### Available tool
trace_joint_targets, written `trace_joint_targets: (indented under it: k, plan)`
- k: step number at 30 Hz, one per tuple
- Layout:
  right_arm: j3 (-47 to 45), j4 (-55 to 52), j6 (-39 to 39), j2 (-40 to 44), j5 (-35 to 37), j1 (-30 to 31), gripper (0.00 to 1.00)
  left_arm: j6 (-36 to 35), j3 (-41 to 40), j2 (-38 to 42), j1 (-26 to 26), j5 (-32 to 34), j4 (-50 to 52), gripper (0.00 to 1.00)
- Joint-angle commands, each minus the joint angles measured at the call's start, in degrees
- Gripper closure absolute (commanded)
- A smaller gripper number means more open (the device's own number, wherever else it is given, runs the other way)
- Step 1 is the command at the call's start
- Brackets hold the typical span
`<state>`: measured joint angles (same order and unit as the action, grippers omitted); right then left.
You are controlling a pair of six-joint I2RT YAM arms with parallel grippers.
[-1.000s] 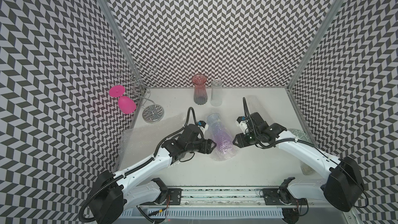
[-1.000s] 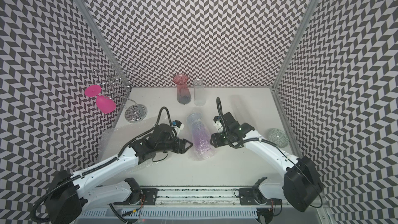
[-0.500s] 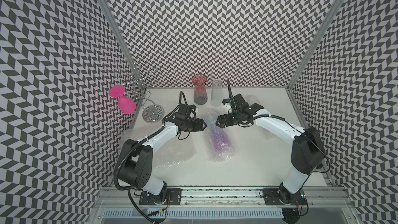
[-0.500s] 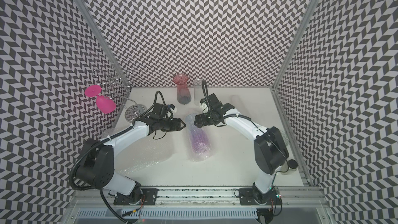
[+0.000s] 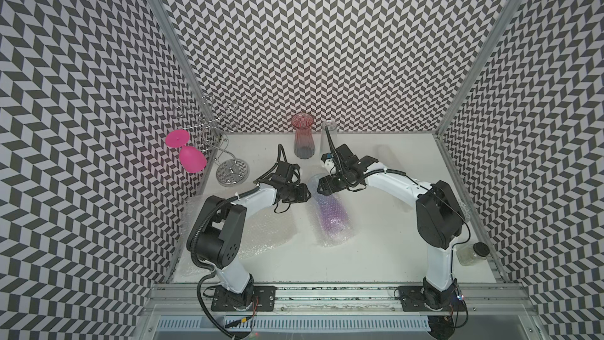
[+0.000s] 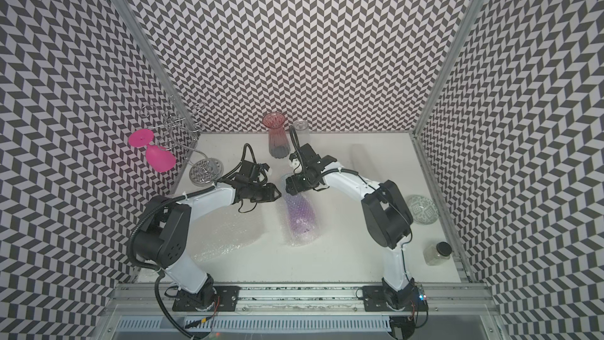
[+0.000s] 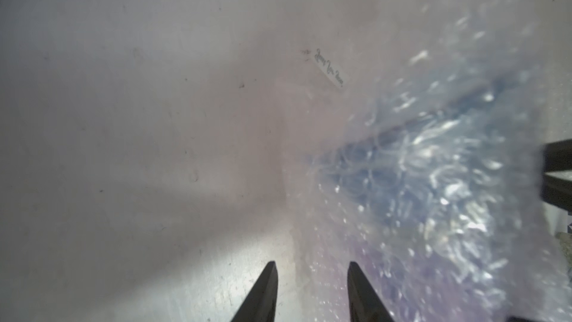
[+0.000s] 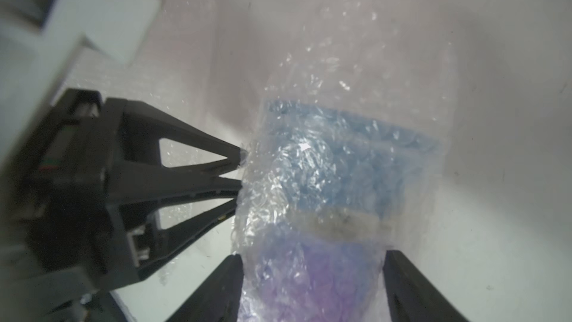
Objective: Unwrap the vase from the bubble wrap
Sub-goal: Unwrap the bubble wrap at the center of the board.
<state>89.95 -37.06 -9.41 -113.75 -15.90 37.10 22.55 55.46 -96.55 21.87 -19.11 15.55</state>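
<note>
While the vase (image 5: pixel 330 215) lies on its side near the middle of the tabletop (image 5: pixel 385 256), rolled in bubble wrap (image 5: pixel 336 240) with its length running front to back, both arms meet over its far end. The left tool (image 5: pixel 307 192) comes at the roll's left edge, and the left wrist view shows its fingers a narrow gap apart with the crinkled edge running between them; I cannot tell whether they pinch it. The right tool (image 8: pixel 312 255) straddles the roll, one finger close against each side, the glass showing blue and purple through the plastic; whether it squeezes I cannot tell. A loose sheet (image 5: pixel 261 237) spreads flat to the left under the left arm, up to the left wall. Right of the roll the tabletop is bare as far as the right arm, and bare again toward the front rail (image 5: pixel 327 289). Just behind the tools, against the back wall, stand a red vase (image 5: pixel 303 140) and a glass (image 5: pixel 327 132). A wire rack (image 5: pixel 225 158) with a pink goblet (image 5: pixel 188 155) fills the far left corner. A jar (image 5: pixel 470 253) sits at the right edge, and a top view shows a dish (image 6: pixel 421 214) there too.
</note>
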Motion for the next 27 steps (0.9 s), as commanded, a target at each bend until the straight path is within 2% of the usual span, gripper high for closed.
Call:
trace_joint_targets:
  k: [1,9,17,21,24,27]
  plan:
    - [0.9,0.9,1.5,-1.9,1.3,0.2,0.37,-0.5,1.8,0.5,-0.5,2.1,-1.4,0.62]
    - [0.3,1.2,1.8,-2.1,1.8,0.2,0.64,-1.2,3.2,-2.1,-1.1,1.0,-2.4,0.63]
    - [-0.1,0.9,3.0,-1.2,3.2,0.1,0.92,-2.8,7.4,-5.3,-1.1,1.6,-0.5,0.71]
    - [0.3,0.6,3.3,-0.8,4.3,0.1,0.97,-3.0,9.1,-7.2,-0.8,2.1,-0.1,0.77]
    - [0.2,0.3,3.8,-0.4,5.2,0.1,1.0,-3.2,8.8,-7.2,-0.8,3.1,0.2,0.92]
    - [-0.4,0.3,4.4,0.2,6.2,0.1,1.0,-3.8,7.8,-6.5,-1.0,3.7,0.4,0.96]
